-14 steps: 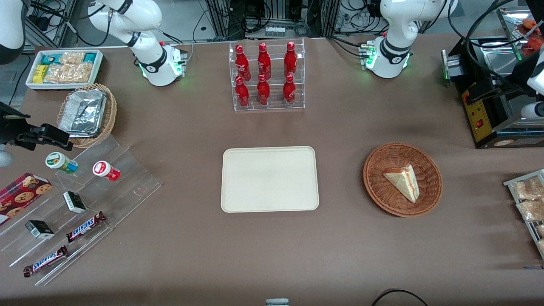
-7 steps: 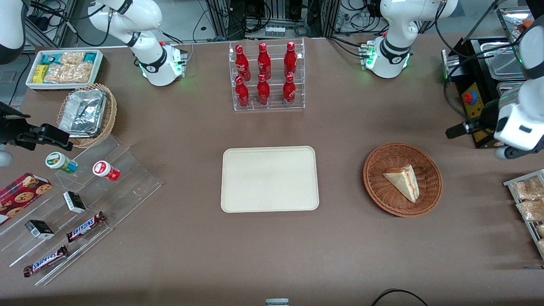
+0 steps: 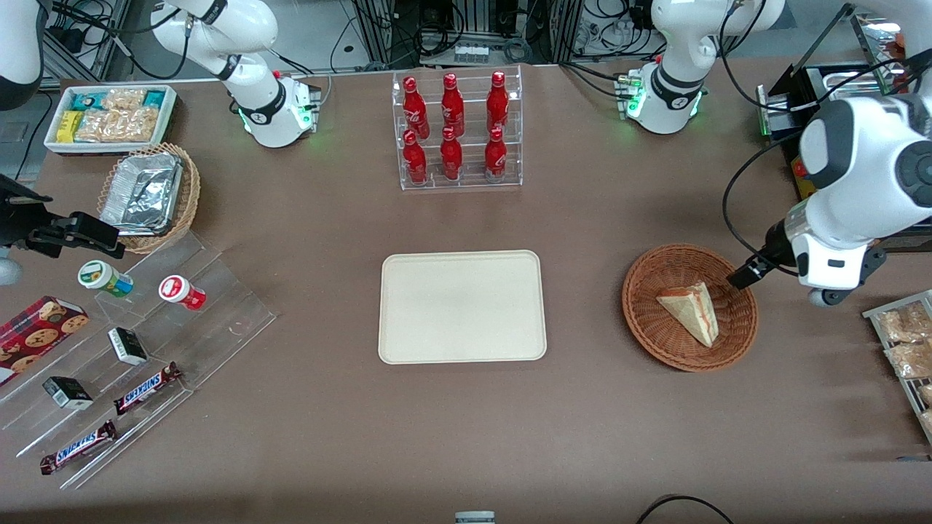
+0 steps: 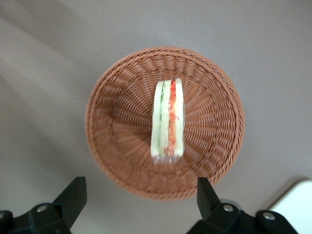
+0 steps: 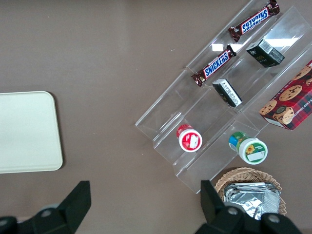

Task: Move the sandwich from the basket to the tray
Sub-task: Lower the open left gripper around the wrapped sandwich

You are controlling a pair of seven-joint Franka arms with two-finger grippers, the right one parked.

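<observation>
The sandwich [image 3: 690, 311] lies inside the basket [image 3: 648, 327], which sits on the worktop [image 3: 466, 437] toward the working arm's end, well apart from the cream tray [image 3: 461, 306] at the middle. In the front view the left arm's gripper [image 3: 748, 274] hangs above the basket's rim, on the edge nearer the working arm's end, so the wedge is not yet under it.

In the wrist view the fingers [image 4: 72, 197] stand wide open, holding nothing, with the basket [image 4: 112, 146] and sandwich [image 4: 168, 119] ahead of the gap between them. The filling stripe, green and red-orange, faces the camera, and the long axis of that cut edge runs roughly at right angles to the line joining the two fingertips. The judgement from this: the fingers would close across the narrow thickness of the bread, which suits a grasp, but the gripper [image 4: 139, 195] needs to travel forward over the wedge before descending.
</observation>
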